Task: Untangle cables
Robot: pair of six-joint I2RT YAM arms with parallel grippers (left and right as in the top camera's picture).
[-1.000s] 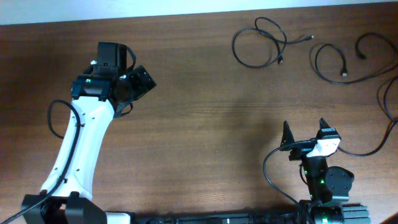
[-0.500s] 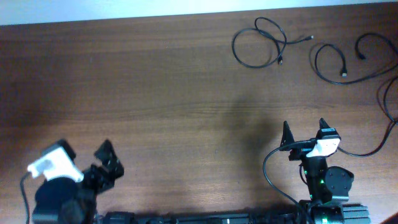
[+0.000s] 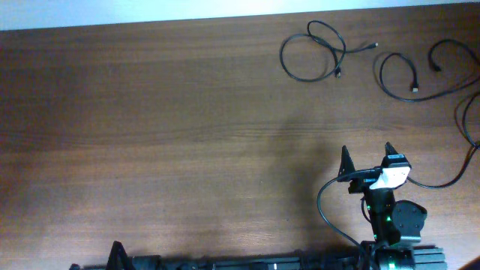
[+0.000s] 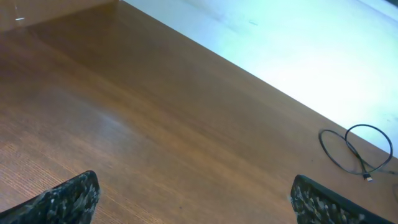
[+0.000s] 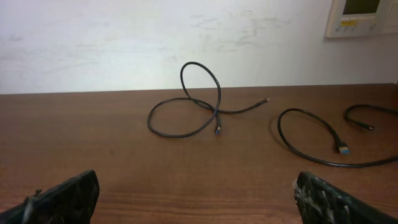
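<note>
At upper right, a thin black looped cable [image 3: 282, 54] and a curved black metal-tipped cable [image 3: 381, 71] lie apart on the brown wooden table [image 3: 187, 112]. The left gripper [image 4: 193, 202] and right gripper [image 3: 367, 157] stand spread, empty.

Brown wooden table [image 3: 150, 112], white wall [image 5: 93, 37]

Brown wood-grain table [image 3: 187, 112], pale wall [image 5: 124, 37] behind it, beige control panel [image 5: 364, 15] mounted upper right
</note>
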